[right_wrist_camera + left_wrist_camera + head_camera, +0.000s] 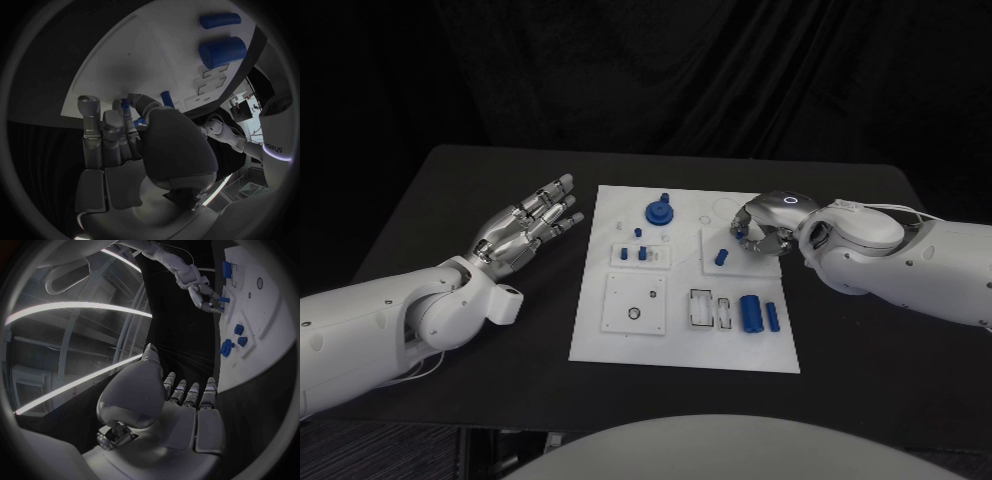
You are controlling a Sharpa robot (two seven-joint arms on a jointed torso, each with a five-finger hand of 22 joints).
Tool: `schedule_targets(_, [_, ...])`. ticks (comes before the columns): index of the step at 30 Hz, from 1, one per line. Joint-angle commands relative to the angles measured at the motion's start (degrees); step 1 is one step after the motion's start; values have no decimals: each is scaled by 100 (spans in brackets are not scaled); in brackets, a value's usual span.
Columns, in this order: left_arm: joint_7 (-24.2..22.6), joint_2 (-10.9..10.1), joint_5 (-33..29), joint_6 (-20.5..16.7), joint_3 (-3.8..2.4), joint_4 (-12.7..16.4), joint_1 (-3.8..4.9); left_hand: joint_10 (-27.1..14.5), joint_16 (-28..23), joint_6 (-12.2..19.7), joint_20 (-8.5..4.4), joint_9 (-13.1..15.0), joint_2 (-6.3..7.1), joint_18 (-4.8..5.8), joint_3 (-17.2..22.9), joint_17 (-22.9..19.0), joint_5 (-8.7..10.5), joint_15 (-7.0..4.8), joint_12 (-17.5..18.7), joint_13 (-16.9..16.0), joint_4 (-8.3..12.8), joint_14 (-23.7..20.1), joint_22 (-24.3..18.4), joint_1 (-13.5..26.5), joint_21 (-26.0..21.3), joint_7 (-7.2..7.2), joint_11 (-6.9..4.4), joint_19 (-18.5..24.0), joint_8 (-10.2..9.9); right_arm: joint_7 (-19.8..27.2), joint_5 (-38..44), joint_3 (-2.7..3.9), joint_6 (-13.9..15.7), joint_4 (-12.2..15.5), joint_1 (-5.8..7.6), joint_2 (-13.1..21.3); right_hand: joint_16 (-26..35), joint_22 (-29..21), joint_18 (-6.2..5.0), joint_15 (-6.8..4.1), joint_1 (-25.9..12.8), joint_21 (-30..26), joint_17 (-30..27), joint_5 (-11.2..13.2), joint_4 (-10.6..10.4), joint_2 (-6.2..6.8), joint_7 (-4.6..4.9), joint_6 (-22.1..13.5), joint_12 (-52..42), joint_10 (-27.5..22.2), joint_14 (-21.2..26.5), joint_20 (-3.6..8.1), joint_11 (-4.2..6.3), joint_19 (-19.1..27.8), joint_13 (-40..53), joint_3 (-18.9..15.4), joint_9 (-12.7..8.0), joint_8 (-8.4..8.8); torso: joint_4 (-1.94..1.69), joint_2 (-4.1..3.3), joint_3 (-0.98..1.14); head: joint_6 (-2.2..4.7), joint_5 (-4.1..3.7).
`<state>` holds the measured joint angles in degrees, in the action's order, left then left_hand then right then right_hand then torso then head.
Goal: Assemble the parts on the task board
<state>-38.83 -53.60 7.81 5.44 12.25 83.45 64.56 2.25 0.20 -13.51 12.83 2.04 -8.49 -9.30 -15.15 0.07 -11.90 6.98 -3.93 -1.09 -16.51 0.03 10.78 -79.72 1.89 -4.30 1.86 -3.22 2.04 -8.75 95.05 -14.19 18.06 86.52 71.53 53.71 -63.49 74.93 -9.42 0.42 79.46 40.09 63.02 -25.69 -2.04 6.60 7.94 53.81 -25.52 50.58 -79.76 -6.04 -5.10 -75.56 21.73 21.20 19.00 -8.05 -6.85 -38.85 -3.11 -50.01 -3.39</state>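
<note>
The white task board (625,335) lies in the middle of the black table. My right hand (764,228) hovers over its far right part, fingers curled, pinching a small blue part (125,106) between thumb and finger; the same part (223,299) is at its fingertips in the left wrist view. Just below the hand, a blue peg (723,256) stands in a small white plate. My left hand (531,225) is held flat beside the board's left edge, fingers spread, holding nothing. A blue gear-like part (658,211) sits at the far middle of the board.
Two small blue pegs (635,253) stand left of centre. Two blue cylinders (759,313) lie at the board's near right, beside rectangular slots (710,310). A square plate with holes (635,303) occupies the near left. Bare table surrounds the board.
</note>
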Motion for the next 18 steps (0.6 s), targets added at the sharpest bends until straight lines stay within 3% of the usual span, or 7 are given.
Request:
schedule_targets(1, [-435,11,-39,87,-6,7,-6,-9,-20,23,44,-9,-62,-88,-18,-7,-19,27,-8,8,3,-3,8,10,20,10,30,-4,-30,51,10,-1,55,-8,-21,1,-18,5,92,-11,5,15,9,-14,14,-37,0,43,-17,25,-13,-8,4,-28,10,11,-8,-13,-4,1,-4,1,-3])
schedule_targets(5, [-435,11,-39,87,-6,7,-6,-9,-20,23,44,-9,-62,-88,-18,-7,-19,27,-8,8,3,-3,8,10,20,10,30,-4,-30,51,10,-1,55,-8,-21,1,-18,5,92,-11,5,15,9,-14,14,-37,0,43,-17,25,-13,-8,4,-28,10,11,-8,-13,-4,1,-4,1,-3])
schedule_targets(6, [-423,20,-39,90,-6,-16,-28,-9,-20,23,44,-9,-62,-88,-18,-7,-19,27,-8,8,3,-3,8,10,20,10,30,-4,-30,129,10,-1,306,-22,-24,-3,-18,5,92,-11,5,15,9,-14,14,-37,0,43,-17,25,-13,-8,4,-28,10,11,-8,-13,-9,1,-9,1,18])
schedule_targets(7, [-421,20,-39,90,-6,-18,-30,-10,-20,26,57,-9,-67,-88,-22,-7,-15,40,-7,9,-1,-3,13,16,23,18,39,-10,-30,135,10,-1,330,-23,-24,-2,-18,5,92,-11,5,15,9,-14,14,-37,0,43,-17,25,-13,-8,4,-28,10,11,-8,-13,-9,1,-9,1,22])
schedule_targets(8, [-419,21,-39,90,-6,-20,-33,-5,-18,-2,119,-2,-104,-87,-50,-5,12,96,-18,6,-18,2,50,89,41,84,90,-42,-24,142,10,-1,357,-25,-24,-1,-154,139,140,-117,317,411,124,112,195,-276,-35,519,-222,424,-102,45,108,-163,80,139,146,-299,-7,1,-8,1,25])
schedule_targets(18, [-395,25,-40,90,-6,-27,-57,-2,-15,2,150,-1,-137,-90,-66,-3,24,124,-23,5,-23,8,56,133,48,104,114,-56,-23,192,10,1,541,-19,-22,17,-150,260,174,-143,325,542,77,296,273,-357,-64,572,-55,623,-159,123,156,-215,-68,35,476,-450,-3,-2,-5,1,64])
